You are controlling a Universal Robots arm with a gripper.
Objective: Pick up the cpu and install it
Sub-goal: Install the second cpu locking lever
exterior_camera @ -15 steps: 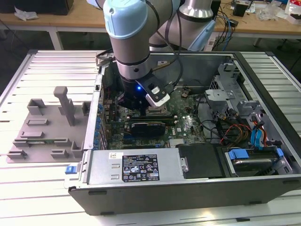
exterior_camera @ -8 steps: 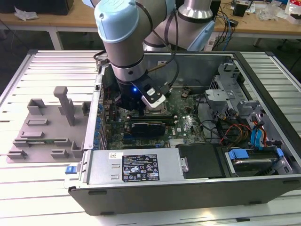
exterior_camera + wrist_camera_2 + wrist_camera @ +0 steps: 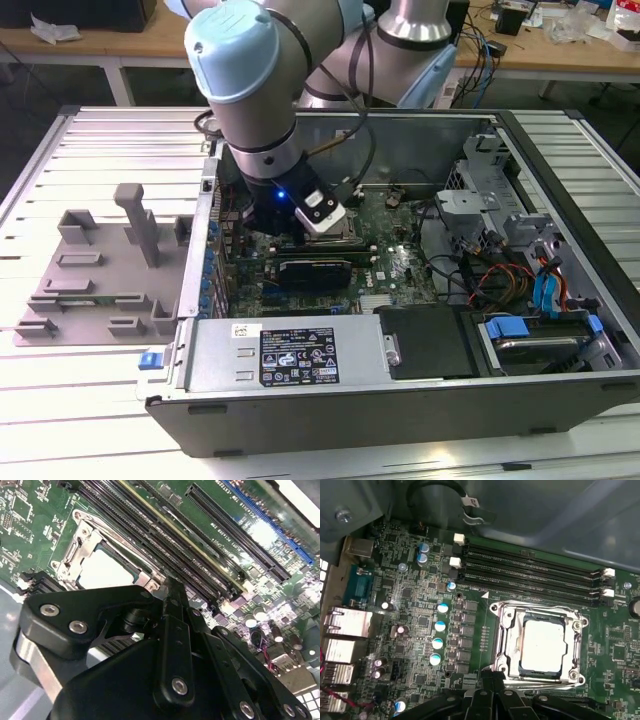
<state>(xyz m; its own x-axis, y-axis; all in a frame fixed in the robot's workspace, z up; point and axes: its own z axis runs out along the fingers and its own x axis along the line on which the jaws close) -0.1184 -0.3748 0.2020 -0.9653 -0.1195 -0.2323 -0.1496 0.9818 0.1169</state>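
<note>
the gripper point(image 3: 170, 592) is being held low over the motherboard point(image 3: 410, 630), its state not being shown. beyond it, the cpu point(image 3: 542, 645) is already lying seated in the socket point(image 3: 506, 630), apparently unclamped.

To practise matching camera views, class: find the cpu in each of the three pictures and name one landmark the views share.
Exterior view: hidden beneath the arm's wrist, over the motherboard.
First wrist view: the cpu lies in its metal socket frame, just beyond the gripper.
Second wrist view: the cpu sits in the frame above the gripper linkage.
Shared landmark: memory slots.
</note>
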